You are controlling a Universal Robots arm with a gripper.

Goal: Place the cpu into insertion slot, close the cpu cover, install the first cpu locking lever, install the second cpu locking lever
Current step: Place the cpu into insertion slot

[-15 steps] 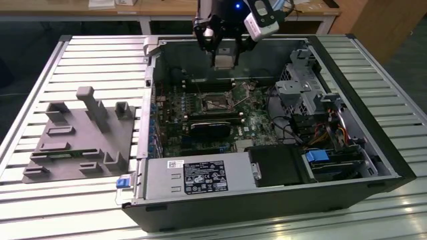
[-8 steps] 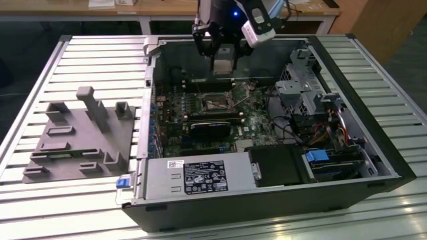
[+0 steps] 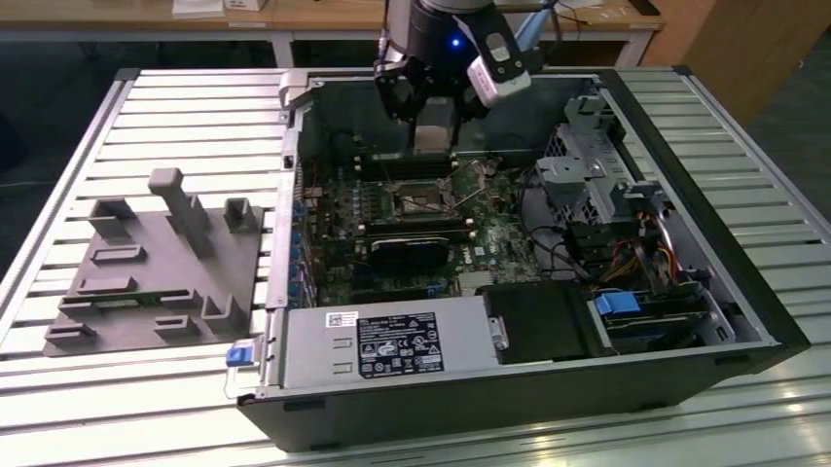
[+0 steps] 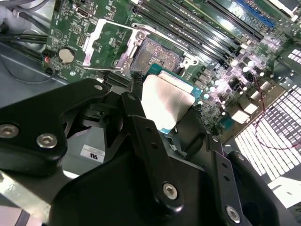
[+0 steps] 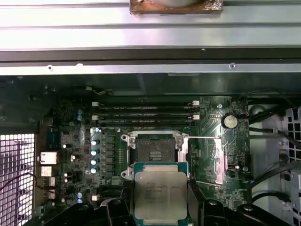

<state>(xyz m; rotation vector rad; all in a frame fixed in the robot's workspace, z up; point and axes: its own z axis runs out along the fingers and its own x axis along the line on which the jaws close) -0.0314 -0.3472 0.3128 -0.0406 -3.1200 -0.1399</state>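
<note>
The cpu (image 5: 161, 193) is held up in the air with its silvery lid facing upward, just beside the insertion slot (image 5: 153, 148) and not seated in it yet. In both wrist views, the chip can be seen overlapping one edge of the socket. The chip is pinched by two opposite edges between the black fingers (image 5: 117, 209) of the gripper (image 5: 161, 209). So the pincer is closed only to the chip's width, and nothing else is gripped.

The socket's dark centre is left bare. The cpu cover (image 5: 207, 157) is flipped open and laid flat beside the socket on the coin cell battery (image 5: 229, 121) side, with green board seen through its window. The long black memory slots (image 5: 146, 112) are lined up on another side of the socket, near it.

Zooming out, in the exterior view the arm is hung over the motherboard (image 3: 493, 243) inside the opened computer case (image 3: 746, 302). A grey power supply (image 3: 383, 345) is mounted along the near edge. The case is set on a slatted metal table (image 3: 169, 107), and a grey moulded fixture (image 3: 156, 263) is parked to the exterior view's left of it.
</note>
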